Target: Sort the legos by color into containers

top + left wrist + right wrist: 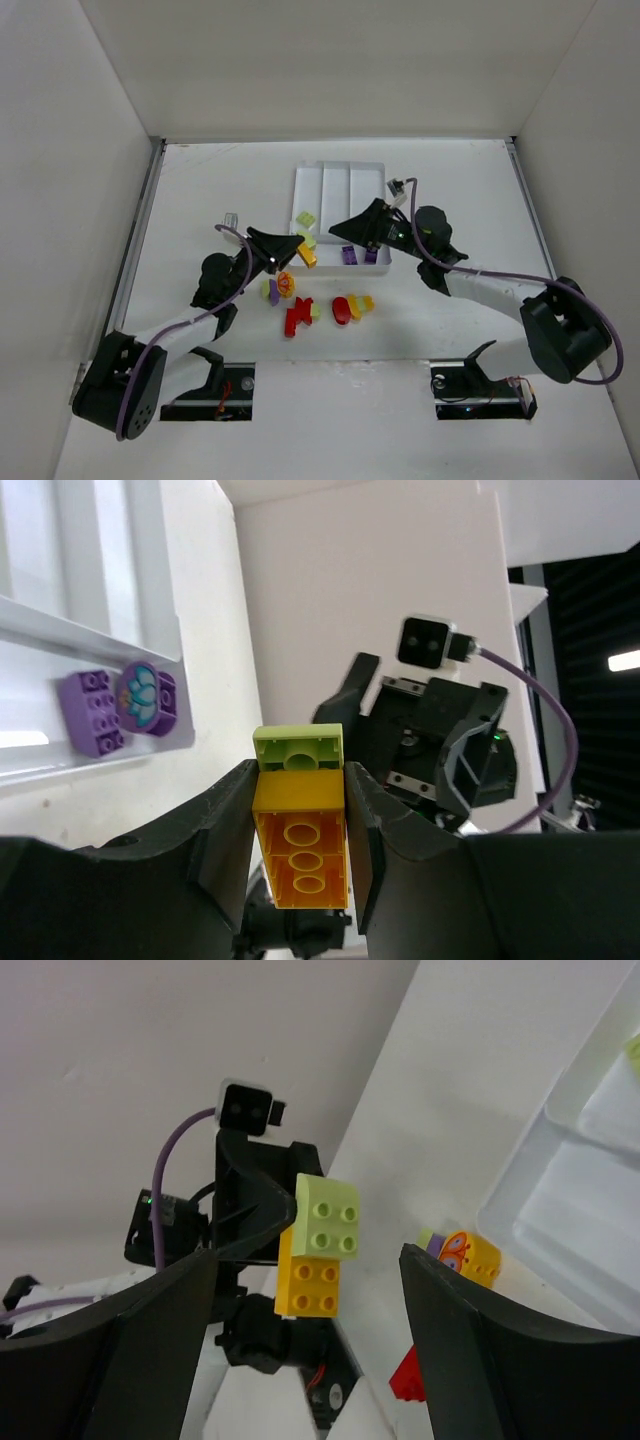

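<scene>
From above, the white tray [377,170] lies at mid-table beyond the arms, with three long sections on its far side and a crosswise section nearest the arms. The left gripper [299,251] hangs just off the tray's near left corner, closed around a yellow-orange brick [307,257] that has a light green brick [306,240] stuck to it. The right gripper [338,227] reaches over the tray from the right; its jaw gap is hard to judge at this angle. A second green brick [305,219] sits in the left long section, and two purple bricks [348,254] lie in the crosswise one. The loose legos [297,316], which are red, yellow, purple and green, are scattered on the table [200,190] in front of the tray.

The left wrist camera shows both fingers [225,825] pressed against the yellow-orange brick's sides, with the green brick sticking out past the fingertips. A purple round piece with a flower print [145,693] rests on one of the purple bricks in the tray.

In the right wrist view, that arm's fingers [175,1355] stand wide apart with nothing held between them. The gripped pair of bricks is raised straight ahead.
</scene>
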You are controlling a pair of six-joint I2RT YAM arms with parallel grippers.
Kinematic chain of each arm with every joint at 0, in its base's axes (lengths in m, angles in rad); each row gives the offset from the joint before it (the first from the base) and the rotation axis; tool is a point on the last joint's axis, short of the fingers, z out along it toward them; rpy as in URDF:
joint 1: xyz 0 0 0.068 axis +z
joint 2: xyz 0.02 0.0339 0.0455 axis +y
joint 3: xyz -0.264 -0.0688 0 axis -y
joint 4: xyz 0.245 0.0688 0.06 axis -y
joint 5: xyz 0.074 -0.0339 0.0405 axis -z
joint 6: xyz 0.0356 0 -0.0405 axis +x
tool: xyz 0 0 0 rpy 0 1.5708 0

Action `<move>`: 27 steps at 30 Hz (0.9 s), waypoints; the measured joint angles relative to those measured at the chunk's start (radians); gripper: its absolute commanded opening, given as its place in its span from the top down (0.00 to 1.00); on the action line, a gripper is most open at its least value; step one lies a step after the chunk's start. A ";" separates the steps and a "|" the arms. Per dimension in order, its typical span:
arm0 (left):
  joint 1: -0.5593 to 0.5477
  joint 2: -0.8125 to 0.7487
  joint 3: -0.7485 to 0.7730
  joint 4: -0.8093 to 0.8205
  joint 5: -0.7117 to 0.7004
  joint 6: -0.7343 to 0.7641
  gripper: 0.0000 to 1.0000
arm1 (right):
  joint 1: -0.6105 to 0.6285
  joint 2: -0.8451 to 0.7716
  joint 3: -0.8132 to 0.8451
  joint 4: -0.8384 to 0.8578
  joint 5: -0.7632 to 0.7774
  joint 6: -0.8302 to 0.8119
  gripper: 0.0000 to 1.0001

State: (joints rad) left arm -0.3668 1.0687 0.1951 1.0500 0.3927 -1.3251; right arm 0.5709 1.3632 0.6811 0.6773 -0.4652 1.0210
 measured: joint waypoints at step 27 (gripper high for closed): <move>-0.135 0.068 0.028 0.141 -0.026 -0.080 0.83 | 0.044 0.132 -0.057 0.287 -0.116 0.187 0.48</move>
State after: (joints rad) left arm -0.5022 1.1370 0.2234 1.1912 0.3664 -1.4055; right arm 0.6151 1.4948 0.6243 0.9642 -0.5808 1.2083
